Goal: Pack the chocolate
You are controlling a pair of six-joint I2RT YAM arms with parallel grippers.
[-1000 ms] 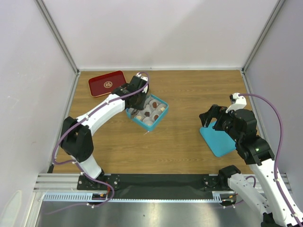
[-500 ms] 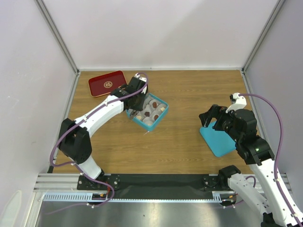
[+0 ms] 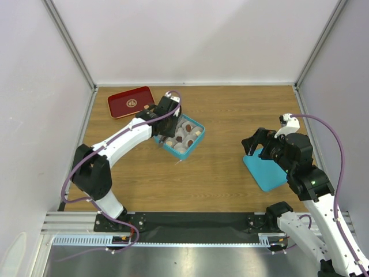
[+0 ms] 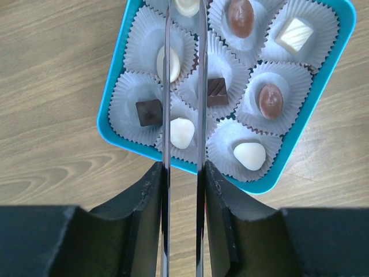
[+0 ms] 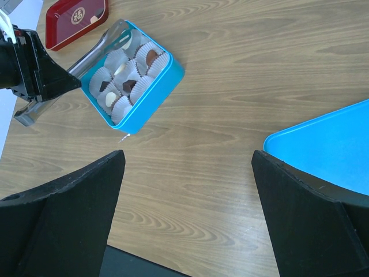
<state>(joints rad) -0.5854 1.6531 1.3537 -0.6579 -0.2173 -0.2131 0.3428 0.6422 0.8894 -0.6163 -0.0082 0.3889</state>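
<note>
In the top view, the chocolate (image 3: 188, 126) is seen in the teal box (image 3: 194, 144), just beneath the left end effector (image 3: 166, 131). The right end effector (image 3: 253, 145), spread wide, is well apart, near the lid (image 3: 266, 172).

In the left wrist view, tongs (image 4: 168, 104) are pinched, their long axis running straight ahead over the cups (image 4: 124, 101) (whether the tips grip a piece cannot be told).

Only in the right wrist view is the tongs' whole length shown.

The red tray (image 5: 60, 30), lying to the far left of the teal box (image 5: 157, 94), is carrying a round gold emblem (image 5: 81, 15) with one character inside. It is looking like Chinese writing, but it is too small to read surely.
</note>
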